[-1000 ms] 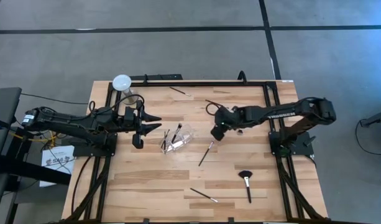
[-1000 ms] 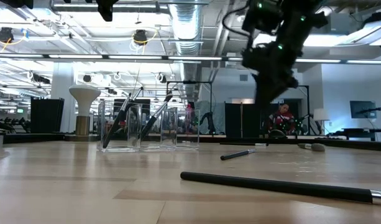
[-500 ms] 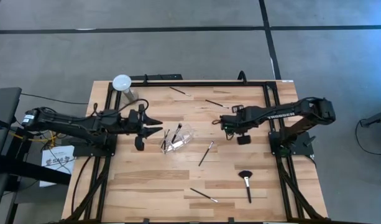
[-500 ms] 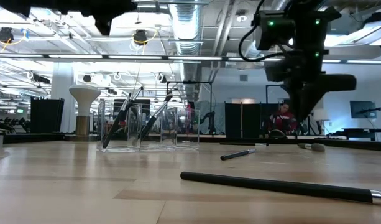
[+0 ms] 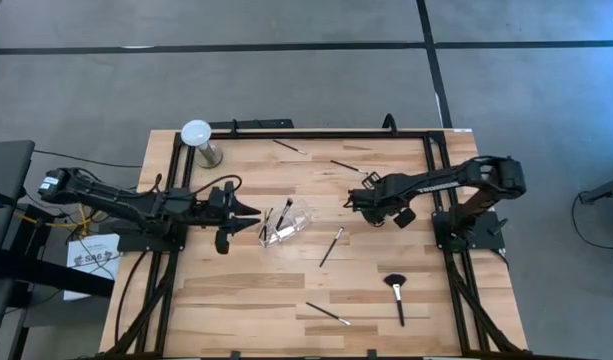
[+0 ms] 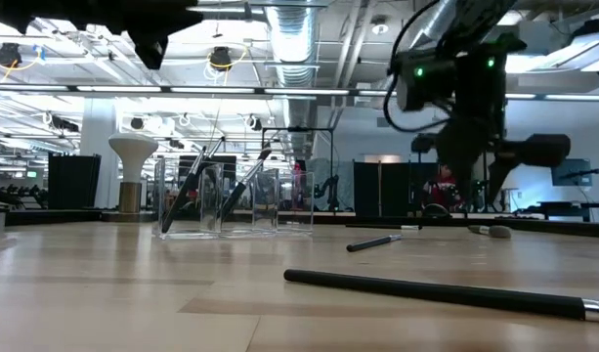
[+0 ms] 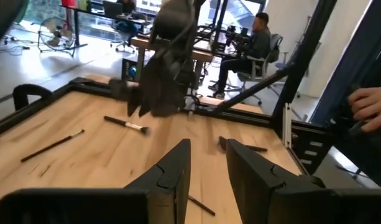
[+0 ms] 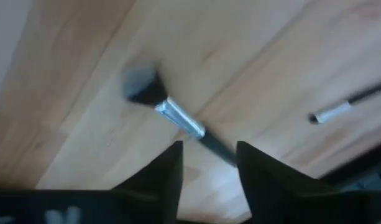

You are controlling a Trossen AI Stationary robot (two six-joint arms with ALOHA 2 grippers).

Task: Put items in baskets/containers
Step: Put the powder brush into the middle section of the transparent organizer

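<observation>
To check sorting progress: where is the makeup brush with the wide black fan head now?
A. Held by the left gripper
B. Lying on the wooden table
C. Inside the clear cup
B: the fan-head brush lies flat on the wooden table, away from the clear cup.

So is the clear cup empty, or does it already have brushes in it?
Not empty. The clear cup stands upright on the table with at least two brushes leaning inside; the exact count is unclear.

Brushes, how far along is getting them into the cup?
Done: a few brushes stand in the cup. In hand: nothing; the right gripper hovers open over a loose brush. Left: at least five lie loose, including the fan brush. The left gripper waits by the cup.
</observation>
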